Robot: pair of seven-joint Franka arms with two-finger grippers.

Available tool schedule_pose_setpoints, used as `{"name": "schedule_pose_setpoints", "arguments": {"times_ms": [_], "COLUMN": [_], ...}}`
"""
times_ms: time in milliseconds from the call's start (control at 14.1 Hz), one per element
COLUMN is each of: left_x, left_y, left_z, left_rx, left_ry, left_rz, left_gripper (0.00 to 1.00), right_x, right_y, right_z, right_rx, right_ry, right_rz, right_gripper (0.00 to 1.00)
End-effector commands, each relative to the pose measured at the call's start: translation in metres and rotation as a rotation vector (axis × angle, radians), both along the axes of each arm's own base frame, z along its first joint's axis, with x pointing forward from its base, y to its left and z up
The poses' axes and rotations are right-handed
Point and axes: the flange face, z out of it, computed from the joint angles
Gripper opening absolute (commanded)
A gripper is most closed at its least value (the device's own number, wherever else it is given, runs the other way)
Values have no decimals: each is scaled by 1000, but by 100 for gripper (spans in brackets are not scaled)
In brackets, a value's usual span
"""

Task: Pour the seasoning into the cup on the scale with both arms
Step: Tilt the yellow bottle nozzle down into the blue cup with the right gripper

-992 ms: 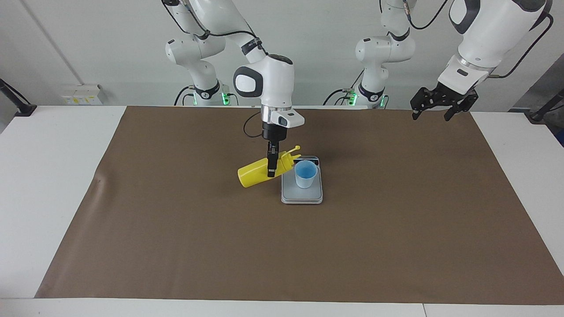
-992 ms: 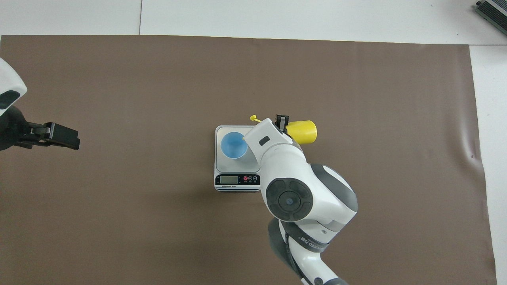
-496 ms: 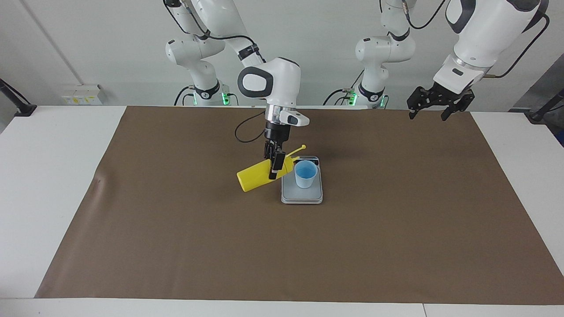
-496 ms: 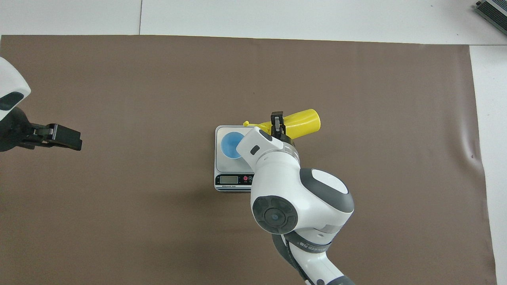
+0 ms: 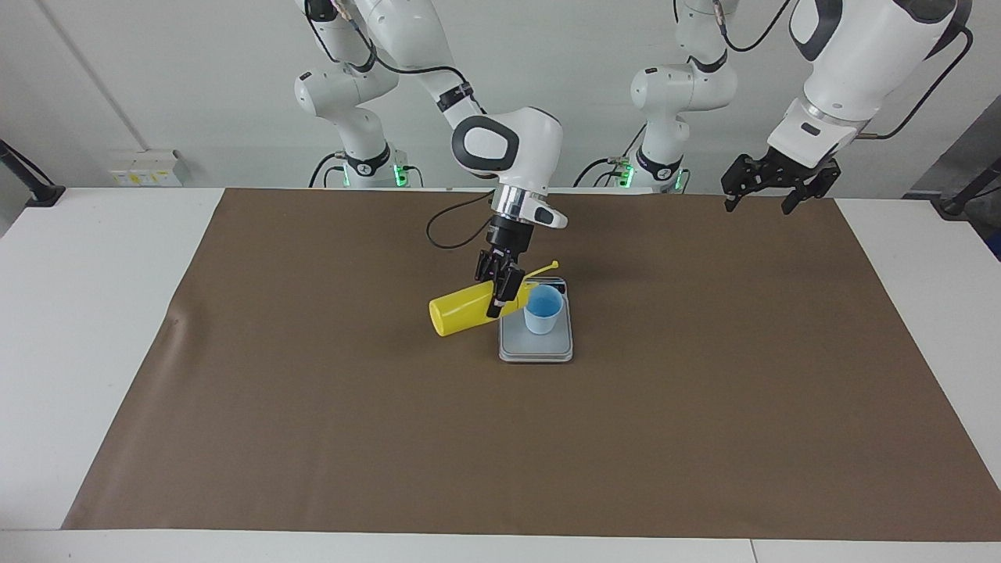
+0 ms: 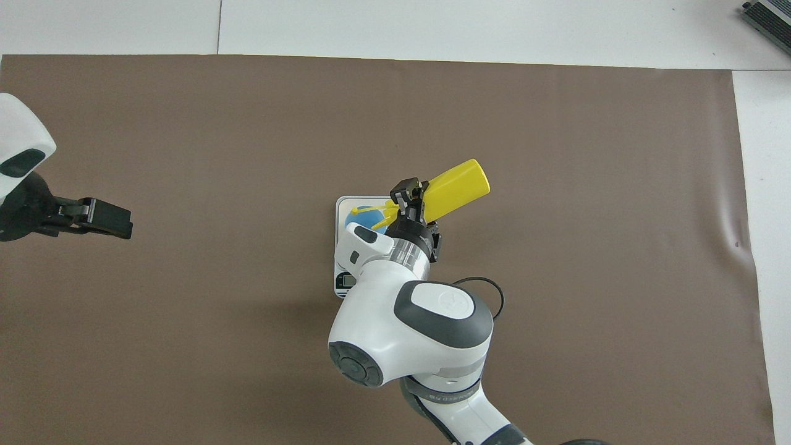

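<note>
My right gripper [image 5: 498,301] is shut on the yellow seasoning bottle [image 5: 461,311] near its nozzle end. It holds the bottle almost on its side in the air. The nozzle points at the light-blue cup [image 5: 542,310], with the cap strap [image 5: 547,267] sticking up. The cup stands on the silver scale [image 5: 536,349]. In the overhead view the right gripper [image 6: 414,194] and bottle [image 6: 457,184] reach over the cup [image 6: 357,216], which is partly covered, as is the scale [image 6: 343,205]. My left gripper [image 5: 758,205] waits open and empty, raised at the left arm's end of the mat [image 6: 114,221].
A brown mat [image 5: 313,438] covers most of the white table [image 5: 94,313]. A black cable [image 5: 450,234] loops from the right wrist above the mat.
The right wrist has swung and shifted the bottle toward the cup, so the nozzle now reaches over the cup's rim. The left gripper has barely moved.
</note>
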Motion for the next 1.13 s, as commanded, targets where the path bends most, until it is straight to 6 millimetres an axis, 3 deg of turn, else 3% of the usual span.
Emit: {"name": "schedule_pose_setpoints", "arguments": {"times_ms": [0,1063], "left_x": [-9,-10], "left_y": [-1,-1], "left_z": [1,-4], "left_rx": [-3,-2], "left_ry": [-19,-10], "left_rz": [9,11], "left_gripper": [100,100], "right_x": [-6,-15], "right_y": [22,29], "right_z": [-6,-29], "right_rx": [-54,-107], "right_ry": [-90,-239], "right_rz": [-42,-65], "right_gripper": [0,0]}}
